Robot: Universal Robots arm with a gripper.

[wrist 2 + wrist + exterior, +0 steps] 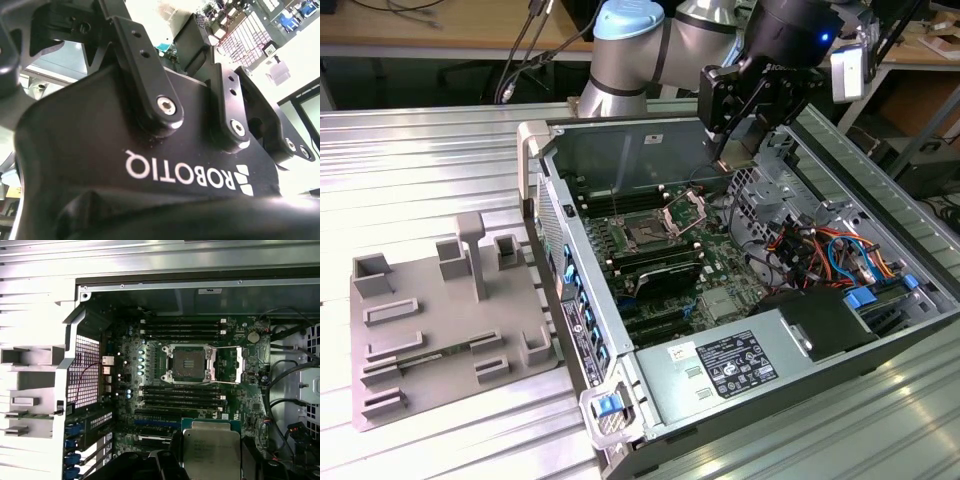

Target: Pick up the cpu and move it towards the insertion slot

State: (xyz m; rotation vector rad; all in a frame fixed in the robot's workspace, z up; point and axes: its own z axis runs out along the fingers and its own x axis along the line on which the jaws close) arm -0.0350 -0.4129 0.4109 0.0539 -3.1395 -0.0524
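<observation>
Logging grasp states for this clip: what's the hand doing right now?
Hand: closed on the chip, held over the open computer case, short of the socket.

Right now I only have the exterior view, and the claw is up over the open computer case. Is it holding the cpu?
Observer: Yes. In the first wrist view the cpu sits between the claw's fingers, silvery top facing the camera.
Operator: Is the insertion slot empty?
Observer: Yes, its dark square lies bare inside the steel frame.
Operator: Is the cpu over it?
Observer: No. In that view the memory slots show between them.
</observation>
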